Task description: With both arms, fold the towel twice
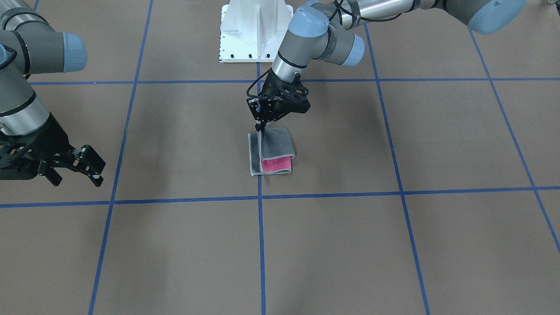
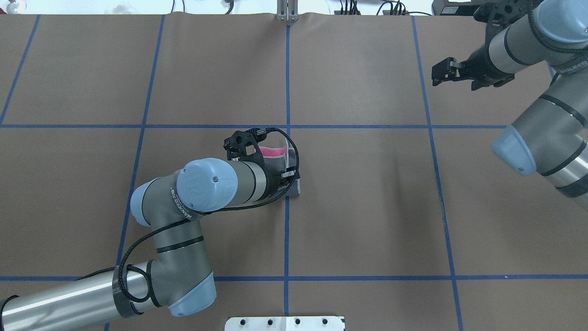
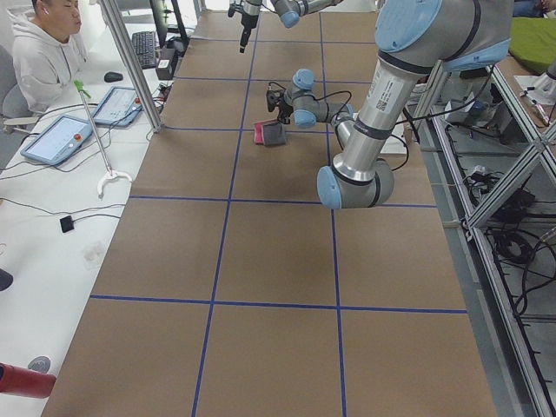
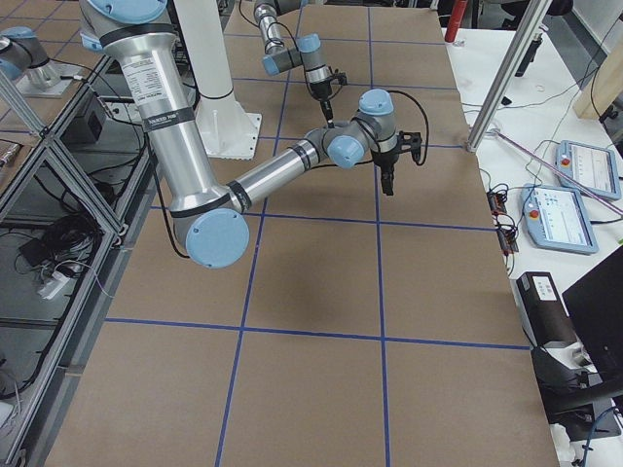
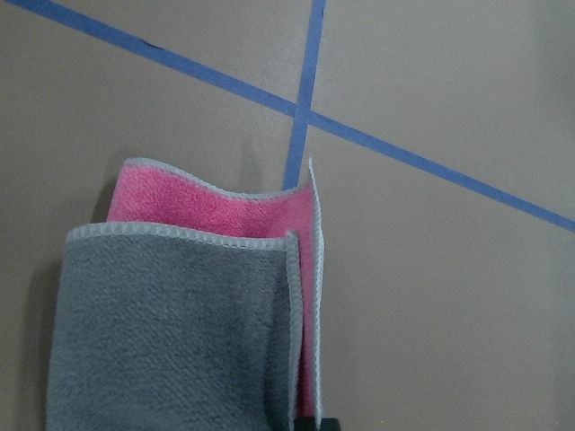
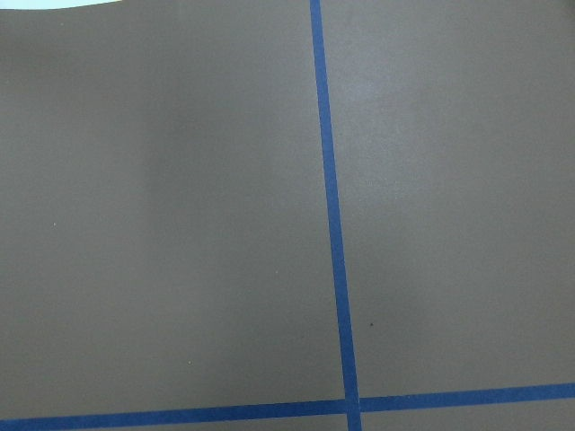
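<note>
Left gripper: the black two-finger left gripper [image 1: 260, 127] has its fingers pressed together on a raised, light-grey-stitched edge of the towel.
Towel: the small folded terry towel [image 1: 278, 144] is dark grey outside with a pink-red face showing at its open end. It lies directly in front of the white bolted pedestal base [image 1: 256, 30].
Right gripper: the black right gripper [image 1: 76, 173] has its fingers apart and holds nothing. It hangs far to the side of the base.
Table: the table [image 1: 393, 245] has a matte brown surface gridded with blue tape lines [image 1: 261, 245].
Writing: the black strap [image 2: 177, 201] on the silver-grey left arm [image 2: 179, 248] bears white letters, too small to read.

Bright, even overhead light; soft, faint shadows lie on the table [image 1: 437, 131]; all 6 views sharp
</note>
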`<action>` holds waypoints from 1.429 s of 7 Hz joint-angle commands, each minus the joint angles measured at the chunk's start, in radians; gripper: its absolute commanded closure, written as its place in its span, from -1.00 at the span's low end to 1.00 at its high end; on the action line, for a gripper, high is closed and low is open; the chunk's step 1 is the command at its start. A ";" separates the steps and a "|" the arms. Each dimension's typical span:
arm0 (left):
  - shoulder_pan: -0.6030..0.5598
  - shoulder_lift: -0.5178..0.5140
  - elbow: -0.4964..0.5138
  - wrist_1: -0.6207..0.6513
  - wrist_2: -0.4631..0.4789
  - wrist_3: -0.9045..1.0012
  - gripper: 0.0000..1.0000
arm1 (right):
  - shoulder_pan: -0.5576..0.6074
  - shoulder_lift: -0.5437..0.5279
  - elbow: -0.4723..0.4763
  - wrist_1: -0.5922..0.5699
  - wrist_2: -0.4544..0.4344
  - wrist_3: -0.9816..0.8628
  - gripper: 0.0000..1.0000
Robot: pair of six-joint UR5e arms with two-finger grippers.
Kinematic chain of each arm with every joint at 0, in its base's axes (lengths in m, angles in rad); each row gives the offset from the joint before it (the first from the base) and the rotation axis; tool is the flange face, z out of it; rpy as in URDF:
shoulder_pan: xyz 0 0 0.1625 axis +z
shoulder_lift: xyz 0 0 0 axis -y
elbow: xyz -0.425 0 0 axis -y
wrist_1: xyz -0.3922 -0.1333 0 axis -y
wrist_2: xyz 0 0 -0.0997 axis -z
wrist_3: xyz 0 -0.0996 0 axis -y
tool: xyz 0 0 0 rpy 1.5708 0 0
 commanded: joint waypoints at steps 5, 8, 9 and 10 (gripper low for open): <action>-0.068 0.013 -0.057 0.068 -0.071 0.130 -1.00 | 0.034 0.001 -0.012 -0.015 0.008 -0.060 -0.99; -0.243 0.144 -0.255 0.427 -0.197 0.536 -1.00 | 0.203 -0.098 -0.063 -0.015 0.112 -0.370 -0.99; -0.326 0.258 -0.319 0.449 -0.248 0.704 -1.00 | 0.272 -0.152 -0.086 -0.012 0.151 -0.510 -0.99; -0.436 0.357 -0.346 0.443 -0.333 0.884 -1.00 | 0.339 -0.199 -0.112 -0.009 0.187 -0.632 -0.99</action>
